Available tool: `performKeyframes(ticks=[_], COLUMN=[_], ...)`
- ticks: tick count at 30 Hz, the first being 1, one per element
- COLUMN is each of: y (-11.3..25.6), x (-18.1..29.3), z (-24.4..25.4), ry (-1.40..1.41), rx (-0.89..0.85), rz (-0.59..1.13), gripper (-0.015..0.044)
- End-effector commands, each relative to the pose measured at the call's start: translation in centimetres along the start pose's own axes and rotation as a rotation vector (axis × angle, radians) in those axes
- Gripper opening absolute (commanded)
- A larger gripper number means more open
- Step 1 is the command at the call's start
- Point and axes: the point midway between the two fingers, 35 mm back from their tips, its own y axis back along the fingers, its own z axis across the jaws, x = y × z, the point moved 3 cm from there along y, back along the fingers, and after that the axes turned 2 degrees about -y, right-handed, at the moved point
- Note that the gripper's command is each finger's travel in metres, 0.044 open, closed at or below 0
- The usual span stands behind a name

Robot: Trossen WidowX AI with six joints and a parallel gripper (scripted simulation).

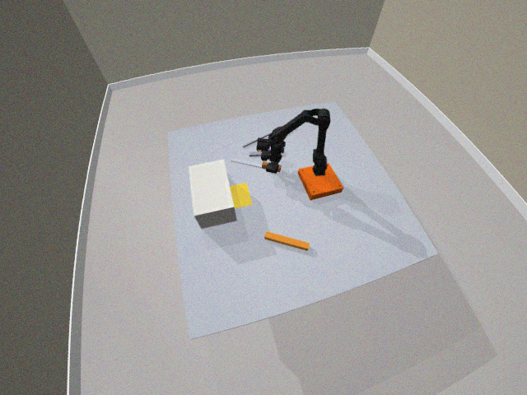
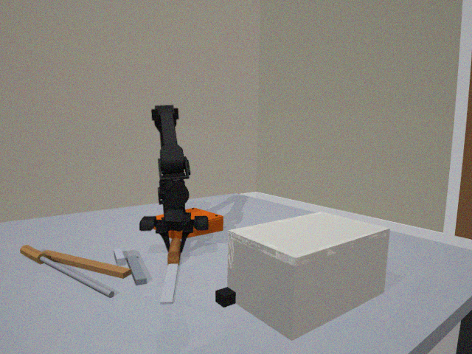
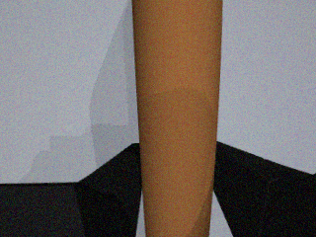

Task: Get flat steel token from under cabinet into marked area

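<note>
My gripper (image 1: 268,164) (image 2: 174,249) (image 3: 173,150) is shut on the round wooden handle (image 2: 174,256) (image 3: 177,74) of a tool with a long, thin, flat steel blade (image 1: 246,164) (image 2: 169,283). The blade points out from the fingers, left of the cabinet in the exterior view. Whether it touches the table is unclear. The white cabinet (image 1: 211,187) (image 2: 335,278) stands apart from the blade. The yellow marked area (image 1: 241,196) lies at the cabinet's front and shows no token on it. The steel token is not visible in any view, and I cannot make out the vent slots.
A small black cube (image 2: 226,296) is by the cabinet's corner. A steel rod (image 2: 76,275) with a wooden handle, a wooden bar (image 2: 87,263) and a grey bar (image 2: 136,268) lie left of the gripper in the exterior view. An orange bar (image 1: 286,240) lies beyond the marked area.
</note>
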Motion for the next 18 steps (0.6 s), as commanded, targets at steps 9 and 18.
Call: performKeyframes(ticks=[9, 18], y=[0.0, 0.0], x=[0.2, 0.4], z=[1.3, 2.2], ry=[-0.015, -0.020], rx=[0.000, -0.001], rz=[-0.002, -0.002], gripper=[0.0000, 0.0000])
